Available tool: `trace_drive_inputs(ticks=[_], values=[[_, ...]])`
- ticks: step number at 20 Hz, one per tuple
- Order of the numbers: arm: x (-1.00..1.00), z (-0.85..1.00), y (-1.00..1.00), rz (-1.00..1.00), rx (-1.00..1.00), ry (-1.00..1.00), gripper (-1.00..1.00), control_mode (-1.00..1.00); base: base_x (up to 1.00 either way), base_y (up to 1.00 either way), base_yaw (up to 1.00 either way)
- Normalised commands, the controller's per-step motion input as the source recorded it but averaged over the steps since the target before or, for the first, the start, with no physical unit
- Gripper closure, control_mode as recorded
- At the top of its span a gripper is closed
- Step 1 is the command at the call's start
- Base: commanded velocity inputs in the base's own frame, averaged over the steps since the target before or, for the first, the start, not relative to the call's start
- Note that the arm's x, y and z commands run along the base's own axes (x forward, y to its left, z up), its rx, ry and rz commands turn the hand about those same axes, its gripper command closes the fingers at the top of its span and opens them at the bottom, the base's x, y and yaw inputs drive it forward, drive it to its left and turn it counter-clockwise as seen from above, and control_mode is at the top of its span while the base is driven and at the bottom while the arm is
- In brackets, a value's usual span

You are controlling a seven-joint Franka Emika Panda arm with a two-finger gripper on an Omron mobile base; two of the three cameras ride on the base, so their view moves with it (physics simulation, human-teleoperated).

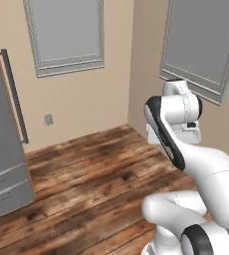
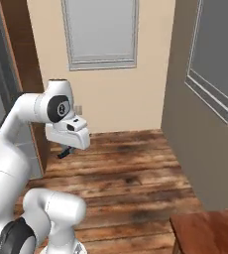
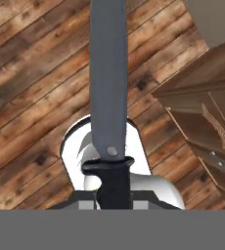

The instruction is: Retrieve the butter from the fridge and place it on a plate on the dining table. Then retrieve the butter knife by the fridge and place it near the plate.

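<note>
In the left base view, the fridge (image 1: 4,144) is seen along the left edge, grey, with a long vertical bar handle and lower drawers, standing on a floor of dark wood planks (image 1: 96,169). Two grey windows (image 1: 66,35) are set in the beige walls that meet at a corner behind the arm, and a small wall outlet (image 1: 49,119) is placed low on the wall near the fridge. The white arm is folded up at the right of this view, and its hand is hidden behind its own links. In the right base view, the gripper (image 2: 64,152) is seen below the white wrist housing at the left, pointing down over the floor beside the dark fridge side; a small dark piece projects from it. A corner of the dining table (image 2: 207,230), reddish-brown, is seen at the lower right edge. In the hand view, the butter knife (image 3: 108,83) is held upright between the fingers, which are pinched on its black handle at the bottom, while its long grey blade runs up to the top edge. Brown panelled cabinets (image 3: 207,127) are seen at the right.
</note>
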Motion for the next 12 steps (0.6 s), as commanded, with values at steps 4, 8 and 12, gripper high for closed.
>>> trace_drive_inputs(ticks=[4,8,12], values=[[0.0,0.0,0.0,0.0,0.0,0.0,1.0,1.0,-0.03,-0.01,0.98],[0.0,0.0,0.0,0.0,0.0,0.0,1.0,1.0,-0.04,-0.01,0.97],[0.0,0.0,0.0,0.0,0.0,0.0,1.0,1.0,0.0,0.58,0.87]])
